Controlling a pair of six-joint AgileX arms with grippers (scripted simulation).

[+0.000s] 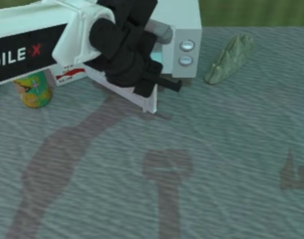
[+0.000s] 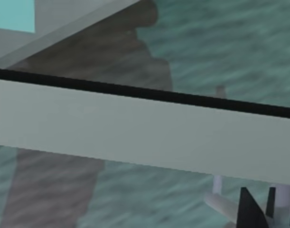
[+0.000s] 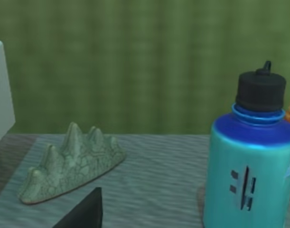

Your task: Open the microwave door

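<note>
Nearest the top camera, my left arm's white link with a white-lettered black band crosses the upper left of the frame, ending in the black left gripper at the front of the white box microwave. Its black fingers point toward the narrow panel with two round silver knobs; whether they are clamped or released I cannot tell. Just below it, the flat white microwave door stands swung outward over the grey-green woven desk, its edge running diagonally toward upper centre. My left wrist view is filled by that door's pale edge with a dark strip along it. Right of the microwave lies a green ridged ceramic rest. A yellow-green can sits at upper left. My right wrist view shows a blue bottle with black cap.
</note>
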